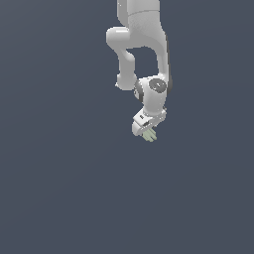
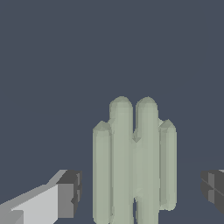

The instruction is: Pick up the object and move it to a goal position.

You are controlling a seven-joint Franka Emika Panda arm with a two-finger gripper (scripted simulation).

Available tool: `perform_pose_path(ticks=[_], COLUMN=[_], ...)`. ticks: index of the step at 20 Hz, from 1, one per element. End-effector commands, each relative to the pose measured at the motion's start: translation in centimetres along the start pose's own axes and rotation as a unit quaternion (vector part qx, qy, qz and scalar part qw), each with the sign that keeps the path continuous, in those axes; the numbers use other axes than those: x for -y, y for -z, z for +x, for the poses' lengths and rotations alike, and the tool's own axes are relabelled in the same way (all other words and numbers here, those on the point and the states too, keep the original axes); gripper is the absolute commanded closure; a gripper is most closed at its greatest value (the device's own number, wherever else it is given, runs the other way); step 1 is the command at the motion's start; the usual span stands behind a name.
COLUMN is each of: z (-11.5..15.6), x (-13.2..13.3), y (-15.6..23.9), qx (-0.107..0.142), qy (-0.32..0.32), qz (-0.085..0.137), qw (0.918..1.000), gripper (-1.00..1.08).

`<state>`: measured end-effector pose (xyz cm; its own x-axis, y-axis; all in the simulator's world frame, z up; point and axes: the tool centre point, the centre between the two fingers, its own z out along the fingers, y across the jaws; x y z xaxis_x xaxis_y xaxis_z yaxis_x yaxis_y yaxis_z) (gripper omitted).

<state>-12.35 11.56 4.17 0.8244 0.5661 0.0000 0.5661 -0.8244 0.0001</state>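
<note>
Claw (image 2: pixel 139 192) — wide open, holding nothing; pads (image 2: pixel 70 194) stand clear on either side of the object (image 2: pixel 134 162). Object — pale green, ridged, lying between the fingers under the arm (image 1: pixel 144 44). Progress — approach made; grasp, lift and carry remain. Goal not visible.

We find the object (image 2: pixel 134 162) matt and smooth, a pale sage-green, ridged like moulded plastic with faceted tips. We note the arm (image 1: pixel 141 37) has a white shell, smooth with a soft sheen, plastic in look. The gripper (image 2: pixel 140 192) shows dark grey, dull, faceted pads (image 2: pixel 72 192). The ground (image 1: pixel 59 173) reads flat, matt slate.
</note>
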Motion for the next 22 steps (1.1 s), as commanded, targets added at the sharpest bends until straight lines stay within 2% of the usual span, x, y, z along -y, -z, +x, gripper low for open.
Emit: perform_pose_path(ticks=[1, 9, 10, 22], z=[-0.1, -0.1, -0.1, -0.1], x=[0.1, 0.1, 0.1, 0.0], y=[-1.2, -2.9, -2.9, -2.8], qx=[0.0, 0.0, 0.0, 0.0], qy=[0.001, 0.001, 0.001, 0.001], qz=[0.0, 0.0, 0.0, -0.001], qw=[1.0, 1.0, 1.0, 1.0], gripper=[-0.92, -0.92, 1.08, 1.08])
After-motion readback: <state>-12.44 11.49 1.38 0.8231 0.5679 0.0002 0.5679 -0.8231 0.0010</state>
